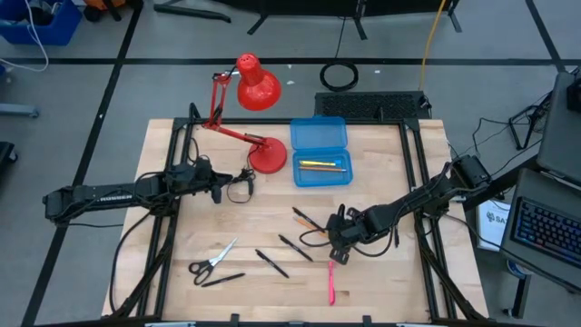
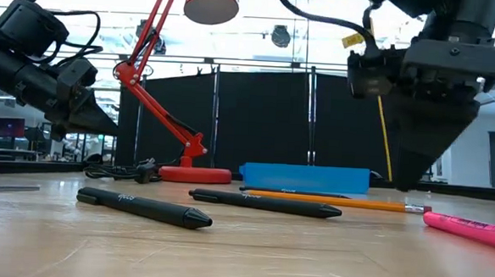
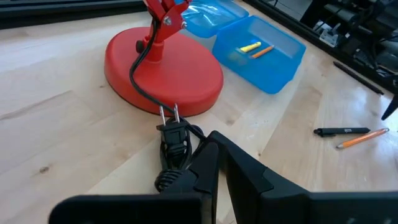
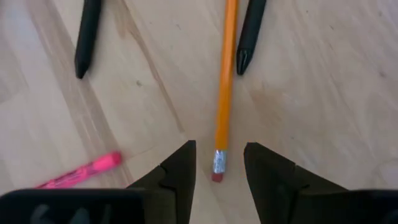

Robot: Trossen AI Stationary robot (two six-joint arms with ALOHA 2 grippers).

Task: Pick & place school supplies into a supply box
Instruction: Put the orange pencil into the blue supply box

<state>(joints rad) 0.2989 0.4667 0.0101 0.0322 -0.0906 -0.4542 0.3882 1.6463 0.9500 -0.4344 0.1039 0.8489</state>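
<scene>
Wood table (image 1: 381, 191); right end effector (image 4: 219, 167) open over orange pencil (image 4: 224, 87) eraser (hidden from high view); left end effector (image 3: 214, 163) closed.

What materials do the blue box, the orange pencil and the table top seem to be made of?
Blue box: likely plastic, glossy and slightly see-through.
Orange pencil: probably painted wood, with a metal band and a pink eraser at its end.
Table top: wood, pale, with visible grain and plank seams.

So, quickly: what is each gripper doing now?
Left gripper: shut, holding nothing, near the lamp cord.
Right gripper: open, over the orange pencil.
</scene>
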